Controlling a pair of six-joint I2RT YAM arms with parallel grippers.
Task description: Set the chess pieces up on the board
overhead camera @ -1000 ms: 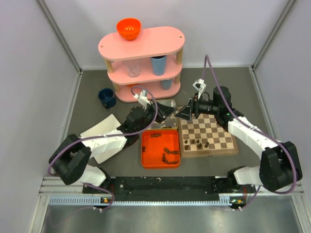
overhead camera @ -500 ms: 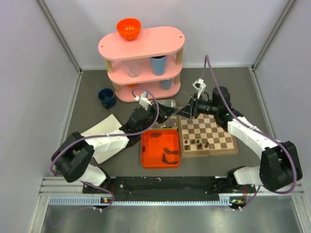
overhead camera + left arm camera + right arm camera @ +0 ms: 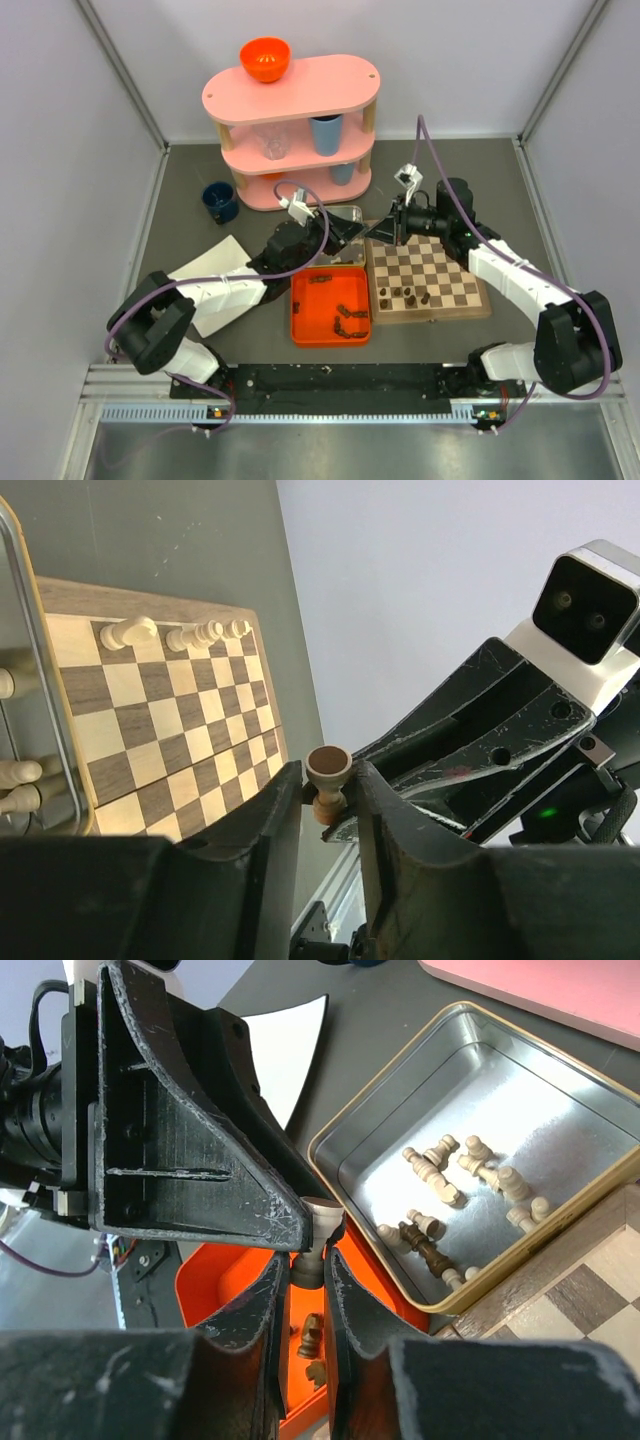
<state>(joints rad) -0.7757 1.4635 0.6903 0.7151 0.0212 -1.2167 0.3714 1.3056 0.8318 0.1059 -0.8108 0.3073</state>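
Above the gap between orange tray [image 3: 330, 305] and board [image 3: 430, 275], my two grippers meet tip to tip. One pale chess piece [image 3: 318, 1235] hangs between them. My right gripper [image 3: 308, 1265] is shut on its lower part. My left gripper [image 3: 330, 775] stands around the piece [image 3: 328, 780] with a thin gap each side, so it is open. Dark pieces [image 3: 403, 296] stand on the board's near rows. Pale pieces [image 3: 180, 635] line its far edge. More dark pieces [image 3: 345, 318] lie in the tray.
A silver tin [image 3: 540, 1110] behind the tray holds several pale pieces [image 3: 440, 1175] and one dark one [image 3: 425, 1245]. A pink three-tier shelf [image 3: 290, 120] with an orange bowl [image 3: 265, 58] stands at the back, a dark blue cup [image 3: 220, 200] beside it. White paper [image 3: 205, 275] lies under the left arm.
My right gripper has closed onto the piece that the left one was gripping. The left jaws have eased apart. Both arms stay almost in place.
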